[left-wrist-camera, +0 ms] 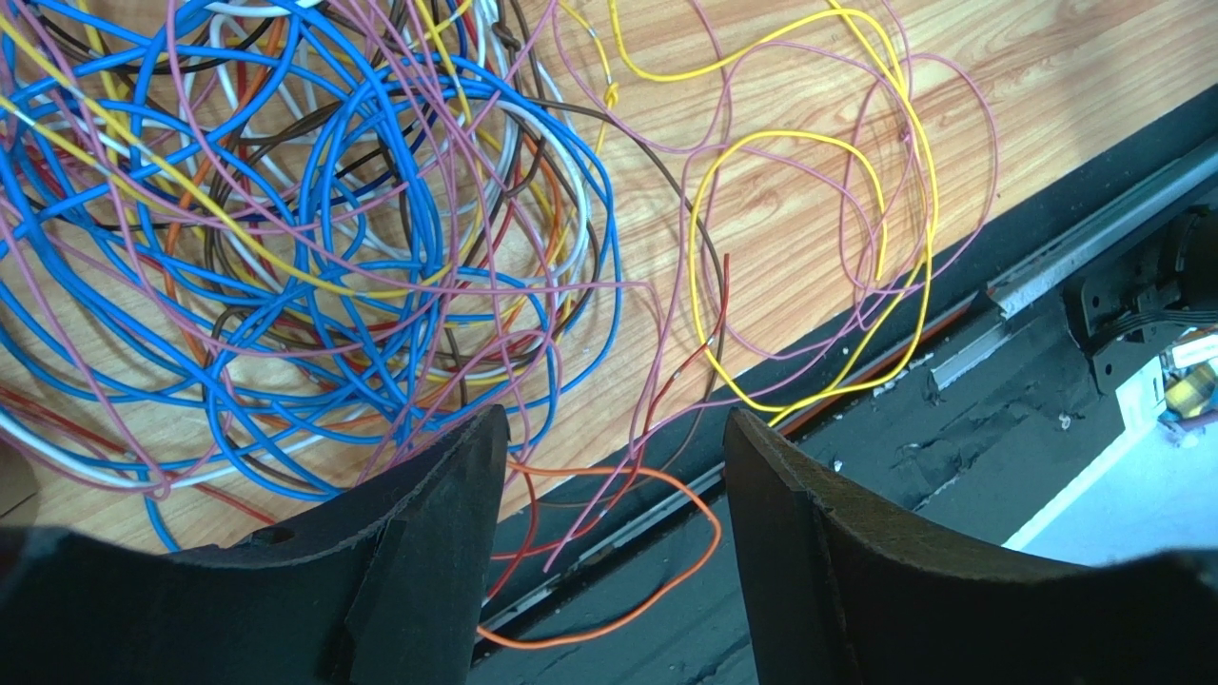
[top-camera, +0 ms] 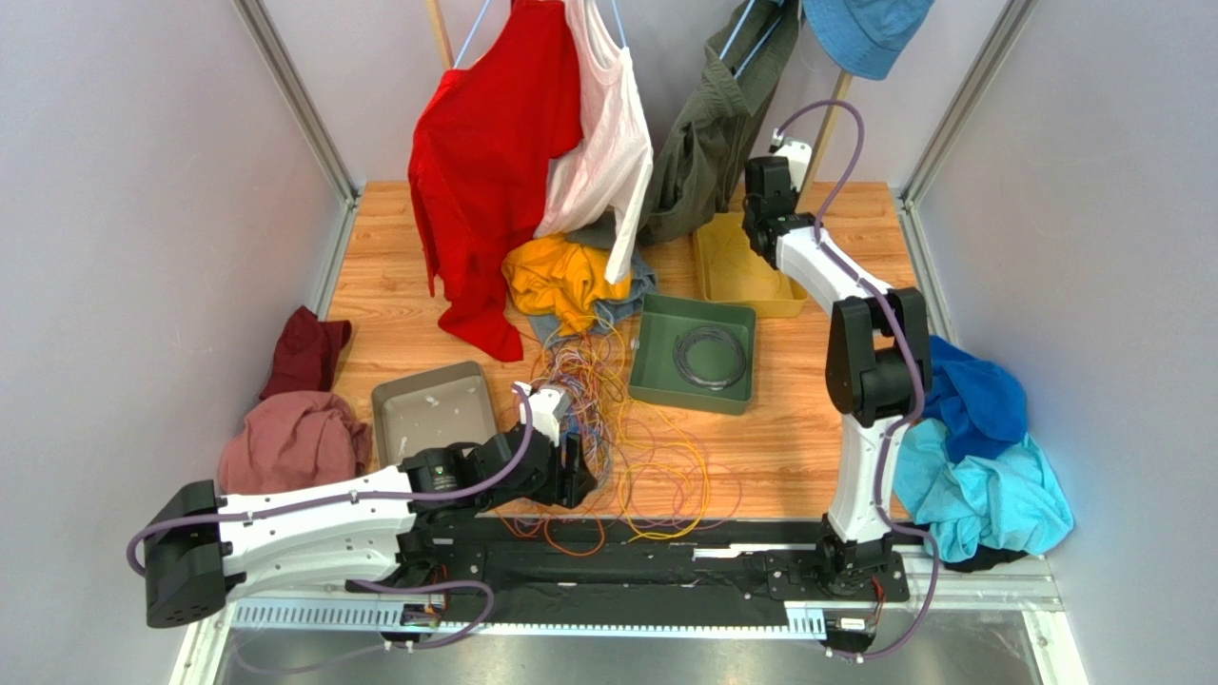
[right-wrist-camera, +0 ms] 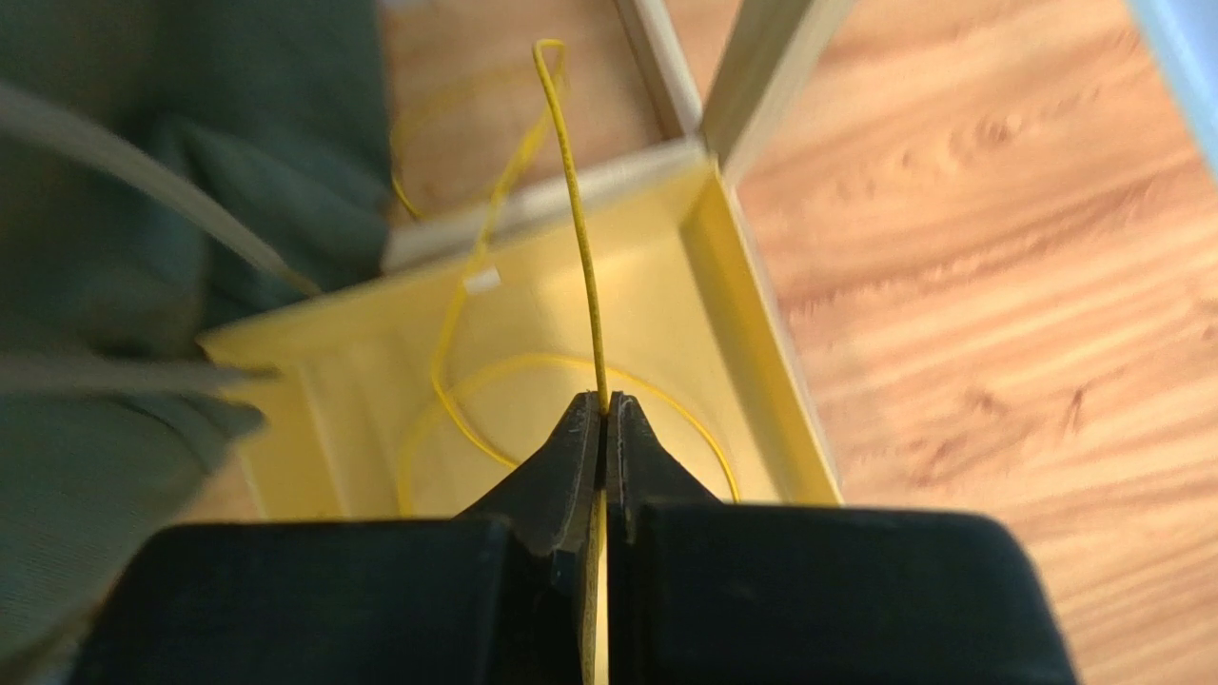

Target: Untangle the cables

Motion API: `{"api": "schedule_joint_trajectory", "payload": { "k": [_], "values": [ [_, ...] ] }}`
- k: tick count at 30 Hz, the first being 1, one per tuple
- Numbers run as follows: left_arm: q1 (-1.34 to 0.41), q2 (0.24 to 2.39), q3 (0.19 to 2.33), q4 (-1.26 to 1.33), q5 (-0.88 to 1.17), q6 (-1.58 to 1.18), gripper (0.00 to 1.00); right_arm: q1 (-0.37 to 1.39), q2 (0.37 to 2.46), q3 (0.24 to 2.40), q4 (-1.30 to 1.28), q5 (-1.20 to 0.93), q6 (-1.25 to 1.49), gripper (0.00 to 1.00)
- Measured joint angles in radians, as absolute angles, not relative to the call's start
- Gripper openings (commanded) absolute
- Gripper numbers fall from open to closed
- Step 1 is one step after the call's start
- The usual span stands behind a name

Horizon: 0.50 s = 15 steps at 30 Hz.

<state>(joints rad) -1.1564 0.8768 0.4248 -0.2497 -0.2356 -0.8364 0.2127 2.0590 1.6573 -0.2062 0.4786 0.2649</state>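
I have the right hand (right-wrist-camera: 602,404) clamped on one yellow cable (right-wrist-camera: 576,229) over the yellow tray (right-wrist-camera: 736,300), release likely next; left hand (left-wrist-camera: 615,417) apart above the cables (left-wrist-camera: 286,243)

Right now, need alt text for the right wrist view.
The right pincer is shut on a thin yellow cable that runs up from its tips, with more yellow loops in the yellow tray beyond it. A dark green garment fills the left side, and bare wooden table the right.
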Motion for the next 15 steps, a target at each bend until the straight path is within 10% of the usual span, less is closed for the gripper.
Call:
{"api": "schedule_joint_trajectory", "payload": {
  "k": [15],
  "values": [
    [-1.156, 0.871, 0.389, -0.205, -0.192, -0.855, 0.65, 0.22, 1.789, 1.373, -0.169, 0.431, 0.346, 0.0]
  ]
}}
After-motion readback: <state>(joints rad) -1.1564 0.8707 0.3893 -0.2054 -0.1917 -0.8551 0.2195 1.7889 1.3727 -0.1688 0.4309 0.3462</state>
